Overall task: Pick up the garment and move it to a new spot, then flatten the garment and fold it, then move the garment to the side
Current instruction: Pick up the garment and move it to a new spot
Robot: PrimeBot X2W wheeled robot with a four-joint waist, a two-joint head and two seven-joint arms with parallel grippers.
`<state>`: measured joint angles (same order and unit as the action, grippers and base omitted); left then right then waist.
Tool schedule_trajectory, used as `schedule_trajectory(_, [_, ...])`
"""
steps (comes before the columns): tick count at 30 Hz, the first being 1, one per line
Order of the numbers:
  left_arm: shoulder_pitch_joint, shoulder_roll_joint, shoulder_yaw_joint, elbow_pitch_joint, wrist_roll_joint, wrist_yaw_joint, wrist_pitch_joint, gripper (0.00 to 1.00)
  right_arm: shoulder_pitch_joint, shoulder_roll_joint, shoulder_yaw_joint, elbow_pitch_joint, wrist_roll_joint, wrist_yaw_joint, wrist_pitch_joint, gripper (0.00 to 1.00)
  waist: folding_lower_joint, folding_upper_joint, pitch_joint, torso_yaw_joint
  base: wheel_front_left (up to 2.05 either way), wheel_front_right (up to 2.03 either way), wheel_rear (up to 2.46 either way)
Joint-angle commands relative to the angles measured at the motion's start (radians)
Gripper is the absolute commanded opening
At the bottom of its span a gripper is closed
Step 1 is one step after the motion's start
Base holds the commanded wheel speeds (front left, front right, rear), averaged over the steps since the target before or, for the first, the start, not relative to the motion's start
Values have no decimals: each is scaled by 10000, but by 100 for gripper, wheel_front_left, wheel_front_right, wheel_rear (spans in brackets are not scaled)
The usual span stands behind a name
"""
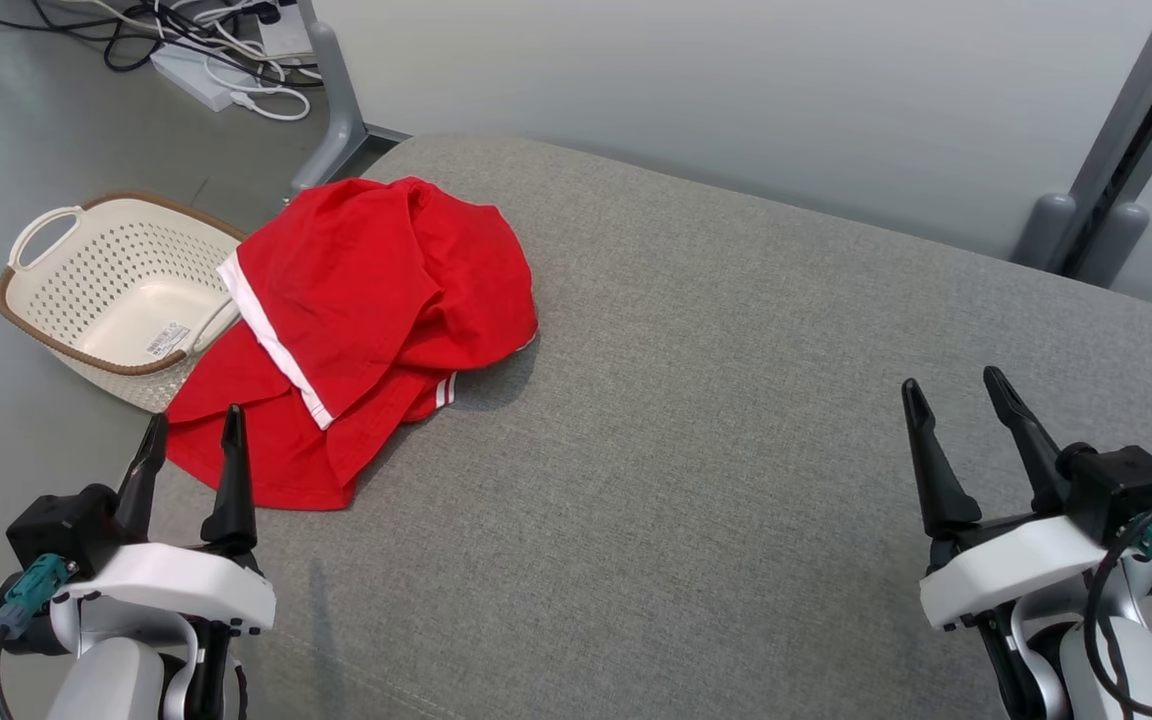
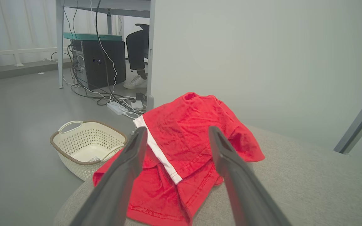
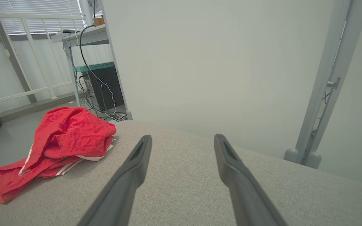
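The garment (image 1: pixel 366 320) is a red piece of clothing with white stripes, lying crumpled in a heap at the left edge of the grey fabric surface (image 1: pixel 716 430), partly hanging over that edge. My left gripper (image 1: pixel 191 425) stands open just short of the garment's near hem, nothing between its fingers. In the left wrist view the garment (image 2: pixel 187 147) lies ahead between the two open fingers (image 2: pixel 127 166). My right gripper (image 1: pixel 956 390) is open over bare fabric at the lower right, far from the garment (image 3: pixel 61 141), which lies at the left of the right wrist view.
A cream perforated basket (image 1: pixel 106 290) stands on the floor left of the surface, touching the overhanging cloth. Cables and a power strip (image 1: pixel 206 60) lie on the floor beyond. A pale wall (image 1: pixel 736 90) and grey posts (image 1: pixel 1126 150) border the far side.
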<state>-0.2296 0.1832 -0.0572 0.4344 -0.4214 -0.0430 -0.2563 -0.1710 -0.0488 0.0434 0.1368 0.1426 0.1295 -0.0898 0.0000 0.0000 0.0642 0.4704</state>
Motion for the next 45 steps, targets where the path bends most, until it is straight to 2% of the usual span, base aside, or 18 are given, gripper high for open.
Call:
schedule_trajectory(1, [-100, 42, 26, 38, 11, -41, -46, 100, -48, -50, 2, 13, -23, 22, -72, 100, 0, 0, -1, 46, 0, 0, 0])
schedule_trajectory(13, [-337, 84, -12, 114, 193, -71, -75, 100, -16, -44, -69, 122, 41, 22, -115, 100, 0, 0, -45, 220, 0, 0, 0])
schedule_trajectory(20, [-629, 121, 43, -202, 392, 61, -70, 100, 83, -43, -96, -44, 51, 22, 22, 100, 0, 0, -45, 260, 0, 0, 0])
schedule_trajectory(29, [-1509, 172, 295, -384, 345, 90, -64, 100, -366, -100, 111, -633, -144, 23, 532, 100, 0, 0, 881, -537, 0, 0, 0])
schedule_trajectory(36, [-2782, 49, 24, 1041, -72, -363, 432, 100, -788, -202, 208, -1155, -270, 23, 879, 100, 0, 0, 2117, -1229, 0, 0, 0])
schedule_trajectory(45, [-4065, 53, -439, 3573, -382, -762, 448, 100, -1181, -280, 107, -1187, -237, 23, 820, 100, 0, 0, 2895, -1537, 0, 0, 0])
